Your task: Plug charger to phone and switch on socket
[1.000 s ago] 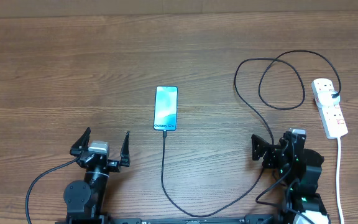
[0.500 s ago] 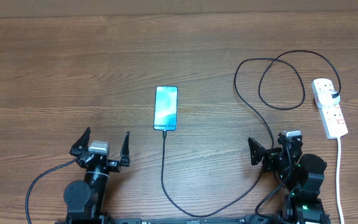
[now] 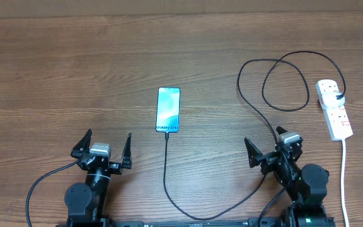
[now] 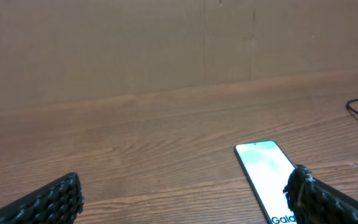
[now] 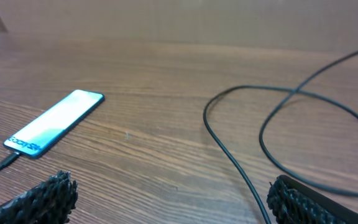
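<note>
The phone [image 3: 168, 110] lies flat mid-table with its light blue screen up; it also shows in the left wrist view [image 4: 265, 174] and the right wrist view [image 5: 55, 121]. The black charger cable [image 3: 166, 170] runs from the phone's near end, loops along the front edge and coils at the right [image 3: 276, 82] to its plug in the white socket [image 3: 333, 108]. The cable also shows in the right wrist view [image 5: 241, 168]. My left gripper [image 3: 104, 149] is open and empty near the front left. My right gripper [image 3: 270, 150] is open and empty, beside the cable at the front right.
The socket's thick white cord [image 3: 344, 183] runs down the right edge toward the front. A brown cardboard wall [image 4: 166, 43] stands behind the wooden table [image 3: 74, 75].
My right gripper has turned and shifted left, toward the phone side. The left arm, phone, cable and socket have not moved.
</note>
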Action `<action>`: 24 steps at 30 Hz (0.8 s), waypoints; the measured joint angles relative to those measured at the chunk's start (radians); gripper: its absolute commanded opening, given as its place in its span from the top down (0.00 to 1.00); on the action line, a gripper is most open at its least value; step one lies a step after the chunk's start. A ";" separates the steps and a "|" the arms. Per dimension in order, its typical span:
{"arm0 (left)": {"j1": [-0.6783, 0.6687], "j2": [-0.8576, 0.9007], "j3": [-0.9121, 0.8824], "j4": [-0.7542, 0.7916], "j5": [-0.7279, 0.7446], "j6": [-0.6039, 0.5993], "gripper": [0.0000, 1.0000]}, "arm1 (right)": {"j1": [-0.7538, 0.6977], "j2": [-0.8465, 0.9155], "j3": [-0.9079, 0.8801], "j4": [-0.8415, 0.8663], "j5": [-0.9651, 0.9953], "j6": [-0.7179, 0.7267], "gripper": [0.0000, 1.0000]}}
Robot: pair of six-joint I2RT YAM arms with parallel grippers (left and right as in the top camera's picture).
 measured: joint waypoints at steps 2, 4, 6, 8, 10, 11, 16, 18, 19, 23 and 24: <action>0.000 0.000 0.000 0.000 0.000 0.000 0.00 | 0.008 -0.020 0.000 -0.001 0.001 0.000 0.00; 0.000 0.000 0.000 0.000 0.000 0.000 0.00 | 0.014 -0.041 0.000 -0.001 0.003 0.000 0.00; 0.000 0.000 0.000 0.000 0.000 0.000 0.01 | 0.019 -0.063 0.000 -0.001 0.006 0.000 0.00; 0.000 0.000 0.000 0.000 0.000 0.000 0.01 | 0.027 -0.097 0.000 -0.002 0.007 0.000 0.00; 0.000 0.000 0.000 0.000 0.000 0.000 0.00 | 0.034 -0.124 0.000 -0.001 0.007 -0.002 0.00; 0.000 0.000 0.000 0.000 0.000 0.000 0.00 | 0.039 -0.140 0.000 -0.002 0.008 -0.002 0.00; 0.000 0.000 0.000 0.000 0.000 0.000 0.00 | 0.055 -0.219 0.000 -0.003 0.008 -0.002 0.00; 0.000 0.000 0.000 0.000 0.000 0.000 0.00 | 0.060 -0.244 0.000 -0.003 0.007 -0.002 0.00; 0.000 0.000 0.000 0.000 0.000 0.000 0.00 | 0.063 -0.249 0.000 -0.003 0.007 -0.002 0.00; 0.000 0.000 0.000 0.000 0.000 0.000 0.00 | 0.069 -0.250 0.000 -0.003 0.008 -0.002 0.00; 0.000 0.000 0.000 0.000 0.000 0.000 0.00 | 0.069 -0.250 0.000 -0.003 0.007 -0.002 0.00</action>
